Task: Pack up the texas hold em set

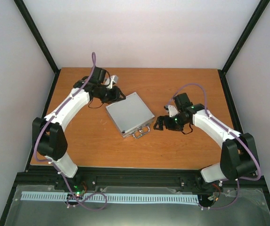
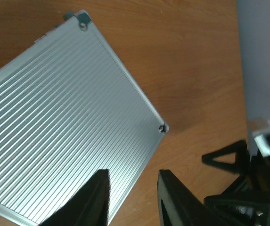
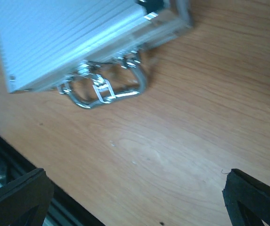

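Observation:
The texas hold em set shows only as its ribbed silver case, lying flat with the lid down in the middle of the table; whatever it holds is hidden. Its chrome handle points toward the near edge. My left gripper hovers at the case's far-left edge. In the left wrist view the fingers of this gripper stand slightly apart, one over the lid, one over bare wood, holding nothing. My right gripper sits just right of the handle, spread wide open over the table.
The wooden table is bounded by black frame posts and white walls. A black rail runs along the near edge by the arm bases. The right arm's gripper shows dark at the lower right of the left wrist view.

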{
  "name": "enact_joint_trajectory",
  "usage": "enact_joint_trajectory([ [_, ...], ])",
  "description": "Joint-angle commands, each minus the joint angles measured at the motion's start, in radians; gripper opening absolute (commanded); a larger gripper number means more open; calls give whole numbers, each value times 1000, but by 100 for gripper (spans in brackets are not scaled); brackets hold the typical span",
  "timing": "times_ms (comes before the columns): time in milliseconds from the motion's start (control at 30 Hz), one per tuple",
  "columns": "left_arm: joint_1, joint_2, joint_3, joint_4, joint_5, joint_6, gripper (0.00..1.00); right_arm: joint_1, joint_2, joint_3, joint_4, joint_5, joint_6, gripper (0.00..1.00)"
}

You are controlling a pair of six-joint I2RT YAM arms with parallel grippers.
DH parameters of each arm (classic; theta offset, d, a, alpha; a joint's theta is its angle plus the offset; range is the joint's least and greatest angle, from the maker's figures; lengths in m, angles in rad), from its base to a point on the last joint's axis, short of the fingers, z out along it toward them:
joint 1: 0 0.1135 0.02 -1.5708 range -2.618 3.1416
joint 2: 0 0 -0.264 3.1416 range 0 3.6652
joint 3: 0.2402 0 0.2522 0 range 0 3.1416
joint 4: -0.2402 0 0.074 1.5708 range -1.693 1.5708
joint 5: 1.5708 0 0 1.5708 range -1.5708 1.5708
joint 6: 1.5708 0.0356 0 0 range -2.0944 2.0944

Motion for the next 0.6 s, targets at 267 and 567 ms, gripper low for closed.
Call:
enact_joint_trajectory([
  [267, -29, -18, -238, 237, 180, -65, 100, 64, 97, -24, 244, -265, -50, 100],
  [567, -30, 19, -244, 256, 233, -79, 100, 159, 147, -94, 413, -261, -10, 100],
])
